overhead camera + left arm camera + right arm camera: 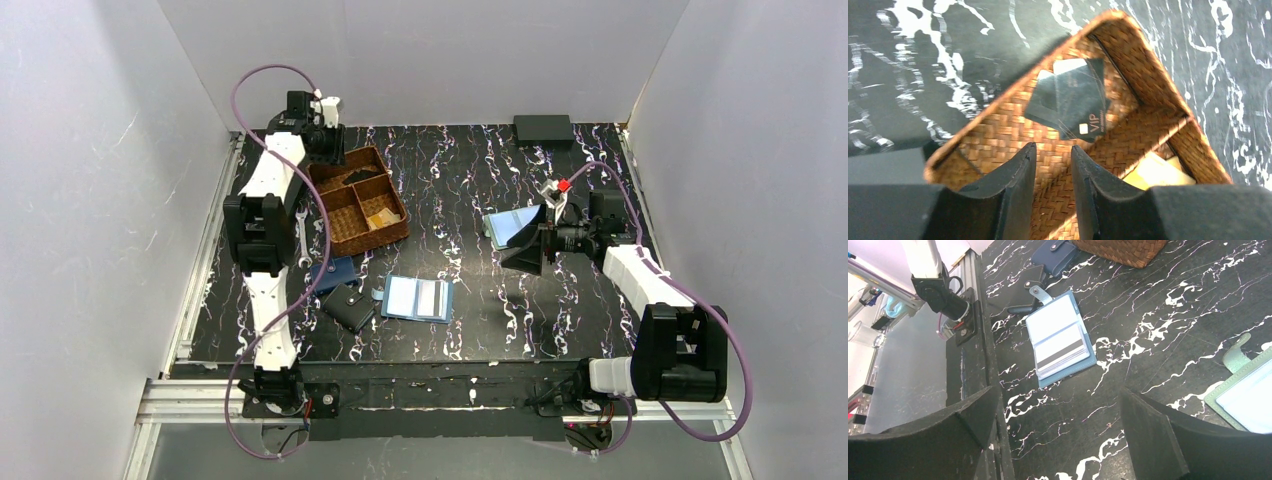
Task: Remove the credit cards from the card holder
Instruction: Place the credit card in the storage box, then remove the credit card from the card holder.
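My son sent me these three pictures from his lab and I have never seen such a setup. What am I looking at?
Two robot arms are bolted to a black marbled table. One picture looks down from above; the other two come from a camera on each wrist. The left end effector hangs over a wicker basket with dark cards lying inside; its fingers are slightly apart and hold nothing. The right end effector is wide open and empty. On the table lie an open blue card holder with cards in it, a paler holder and dark wallets.

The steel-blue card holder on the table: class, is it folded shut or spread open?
Spread open. The card holder lies flat on the table, both inner pockets facing up, a striped card showing in one.
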Available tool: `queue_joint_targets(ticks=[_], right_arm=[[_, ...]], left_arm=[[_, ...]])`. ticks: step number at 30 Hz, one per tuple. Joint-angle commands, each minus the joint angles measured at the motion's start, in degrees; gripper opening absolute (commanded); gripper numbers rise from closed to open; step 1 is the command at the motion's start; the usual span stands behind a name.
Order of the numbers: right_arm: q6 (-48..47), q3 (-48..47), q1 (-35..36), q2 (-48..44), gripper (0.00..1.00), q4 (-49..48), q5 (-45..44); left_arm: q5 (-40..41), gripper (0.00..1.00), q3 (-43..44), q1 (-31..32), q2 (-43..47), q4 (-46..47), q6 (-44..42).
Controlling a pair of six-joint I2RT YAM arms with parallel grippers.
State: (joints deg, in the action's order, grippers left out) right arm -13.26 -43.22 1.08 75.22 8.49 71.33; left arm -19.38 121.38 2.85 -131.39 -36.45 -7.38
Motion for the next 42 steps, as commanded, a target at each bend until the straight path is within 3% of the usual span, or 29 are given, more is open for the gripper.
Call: queue_joint_targets(ticks=[1,5,8,10,13,17,21,23,28,33,42], right_arm=[[0.67,0.92,-0.47,-1.74,0.99,-2.75,1.95],[-0.11,1.12,-2.92,-2.67,0.99,-2.35,1.15],[-5.88,0.18,-4.06,-4.06,0.98,2.57,-0.54],[-10.30,-0.69,-5.03,-5.01,0.98,6.57,-2.14],[-13.69,-1.20,-6.14,-6.15,0.98,9.63,-4.85],[-19.30,-2.07,-6.38,-7.09,0.98,15.46,-9.64],[-26.25,-4.02,-6.30,-6.53,0.98,25.75,-12.41],[-29.18,-4.71,-6.30,-6.04,0.98,29.79,-13.19],[-28.42,-3.72,-6.39,-7.98,0.98,29.06,-15.69],[-24.26,-0.17,-7.52,-12.71,0.98,22.54,-19.87],[-24.60,0.90,-12.44,-13.05,0.98,22.56,-19.33]], left_arm=[[11.56,0.35,-3.38,-0.30,12.18,7.90,4.51],[11.10,0.70,-18.56,-0.81,26.50,21.31,10.74],[4.88,0.97,-33.27,-2.70,37.37,34.31,22.68],[-4.89,0.98,-42.33,-7.17,43.17,40.64,31.90],[-19.39,0.98,-51.10,-11.16,48.35,41.21,43.33],[-29.89,0.98,-62.74,-11.71,56.34,39.16,47.37],[-28.93,0.98,-74.66,-8.92,68.32,37.51,47.10],[-29.56,0.98,-77.57,-7.48,73.60,32.42,45.64],[-26.58,0.97,-83.96,0.70,84.41,26.00,44.29],[-16.00,0.94,-85.93,14.85,89.38,20.46,45.36],[1.50,0.94,-86.44,32.33,89.64,15.89,47.90]])
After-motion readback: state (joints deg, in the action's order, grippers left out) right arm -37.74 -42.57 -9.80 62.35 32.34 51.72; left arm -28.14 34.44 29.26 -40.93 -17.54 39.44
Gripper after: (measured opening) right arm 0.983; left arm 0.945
